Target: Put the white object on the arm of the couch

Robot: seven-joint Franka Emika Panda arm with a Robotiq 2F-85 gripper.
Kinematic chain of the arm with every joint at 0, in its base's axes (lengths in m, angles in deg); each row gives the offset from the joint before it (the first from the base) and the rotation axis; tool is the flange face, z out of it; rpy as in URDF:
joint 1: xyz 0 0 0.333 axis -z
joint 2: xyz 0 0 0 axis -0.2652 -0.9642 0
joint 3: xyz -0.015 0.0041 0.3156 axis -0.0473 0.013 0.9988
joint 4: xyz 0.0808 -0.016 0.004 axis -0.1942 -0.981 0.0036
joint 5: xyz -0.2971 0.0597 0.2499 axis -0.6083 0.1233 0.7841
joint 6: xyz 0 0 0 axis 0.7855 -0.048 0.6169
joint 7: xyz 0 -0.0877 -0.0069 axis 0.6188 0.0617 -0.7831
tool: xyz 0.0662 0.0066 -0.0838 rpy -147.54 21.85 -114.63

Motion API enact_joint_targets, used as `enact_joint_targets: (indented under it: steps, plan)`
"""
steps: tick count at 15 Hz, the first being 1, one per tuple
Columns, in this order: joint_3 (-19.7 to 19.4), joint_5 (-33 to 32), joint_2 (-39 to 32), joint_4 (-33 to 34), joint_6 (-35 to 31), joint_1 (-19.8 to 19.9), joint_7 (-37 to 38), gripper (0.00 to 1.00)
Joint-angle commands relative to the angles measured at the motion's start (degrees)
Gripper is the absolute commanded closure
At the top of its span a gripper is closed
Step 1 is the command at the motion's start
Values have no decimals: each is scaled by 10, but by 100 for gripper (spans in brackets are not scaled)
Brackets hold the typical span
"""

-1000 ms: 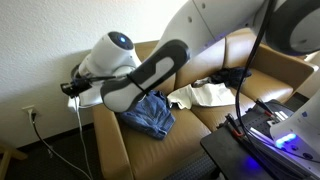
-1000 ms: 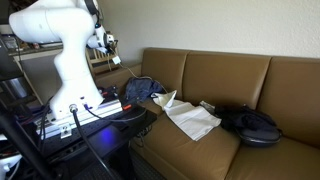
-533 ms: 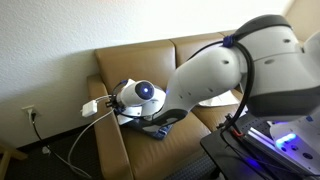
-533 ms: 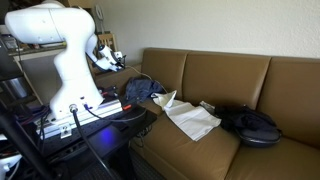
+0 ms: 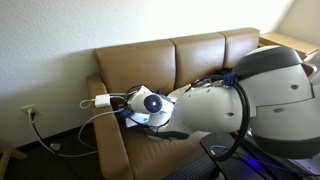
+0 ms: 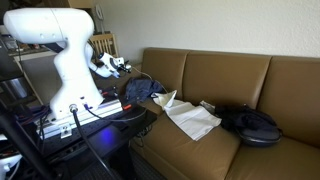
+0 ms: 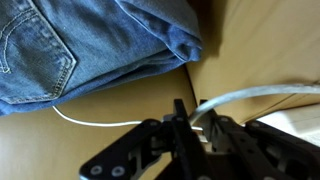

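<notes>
1. Brown leather couch (image 5: 190, 60) holds blue jeans (image 7: 90, 40) on its seat.
2. Jaws, drawn narrow, sit around the cord of the white object (image 5: 100, 101) at the couch arm (image 5: 108, 135), left of centre; its white cord (image 7: 260, 95) trails right.

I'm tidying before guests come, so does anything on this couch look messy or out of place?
Yes. Jeans lie crumpled on the end seat cushion, a white cloth sprawls rumpled on the seat beside them, and a thin white cable trails loose across the leather beside the jeans.
</notes>
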Motion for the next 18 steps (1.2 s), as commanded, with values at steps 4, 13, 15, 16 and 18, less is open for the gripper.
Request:
enact_joint_targets:
  steps: [4, 13, 15, 16, 18]
  plan:
    - [104, -27, 139, -43, 35, 63, -74, 26]
    - [-19, -149, 361, -265, 288, -1, -97, 0]
    - [-15, -177, 428, -306, 304, 11, -101, 0]
    - [-15, -137, 463, -327, 302, 12, -134, 0]
    - [-21, -111, 519, -369, 259, 20, -126, 0]
